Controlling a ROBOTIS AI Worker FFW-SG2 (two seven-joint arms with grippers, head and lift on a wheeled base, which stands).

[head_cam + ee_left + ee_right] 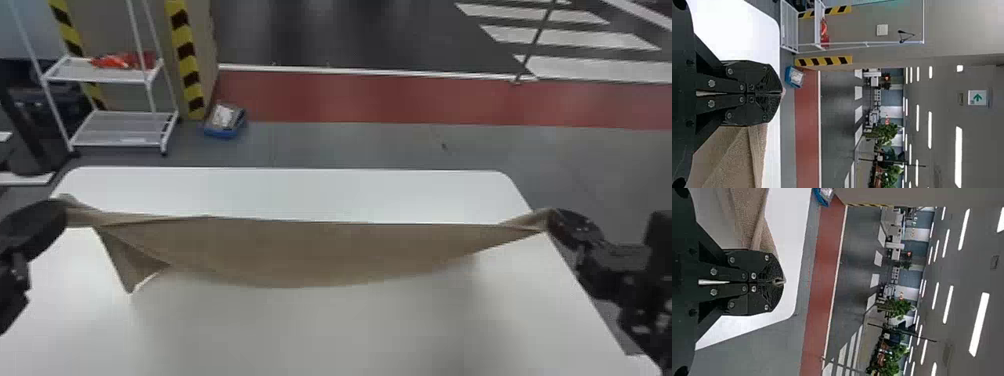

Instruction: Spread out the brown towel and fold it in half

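Table: a white, round-cornered top, its surface visible beyond and nearer than the towel
Towel: brown cloth strung crosswise, far edge nearly straight, belly sagging, one corner drooping by the left gripper
Left gripper: clenched on the towel's left end
Right gripper: pinching its right end, near the table's side edge
Room: white metal rack and blue bin past the far edge, then red floor strip
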